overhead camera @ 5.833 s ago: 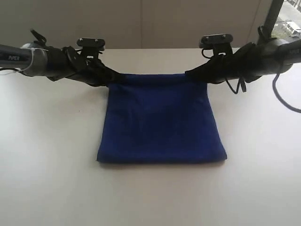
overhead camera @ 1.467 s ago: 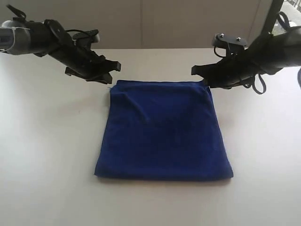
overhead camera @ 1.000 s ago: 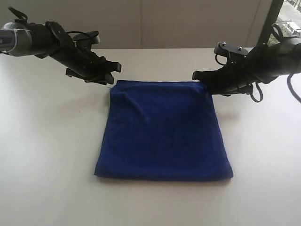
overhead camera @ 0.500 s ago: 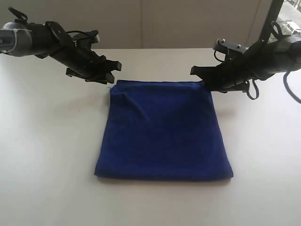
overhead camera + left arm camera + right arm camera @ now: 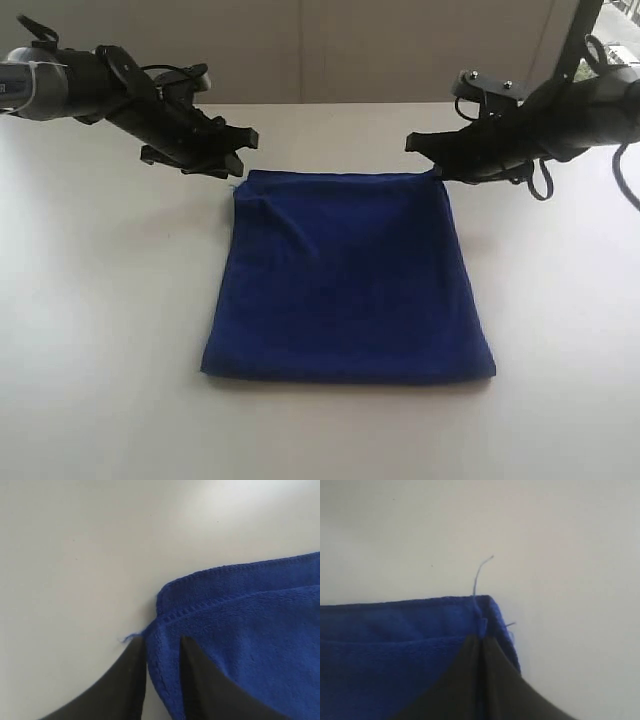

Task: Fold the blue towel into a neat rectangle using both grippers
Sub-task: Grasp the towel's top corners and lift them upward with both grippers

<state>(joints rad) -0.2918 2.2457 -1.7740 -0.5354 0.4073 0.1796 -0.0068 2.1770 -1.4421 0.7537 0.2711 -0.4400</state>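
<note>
While the blue towel (image 5: 345, 280) lies folded flat on the white surface (image 5: 100, 330), the left gripper (image 5: 243, 153) hovers at its far left corner, jaws a narrow gap apart over the hem, gripping nothing. The right gripper (image 5: 415, 146) sits at the far right corner, jaws pressed together; whether they pinch cloth is unclear.

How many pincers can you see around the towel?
2. The left pincer hangs by the blue towel's far left corner; the right pincer is at its far right corner. None looks hidden.
</note>
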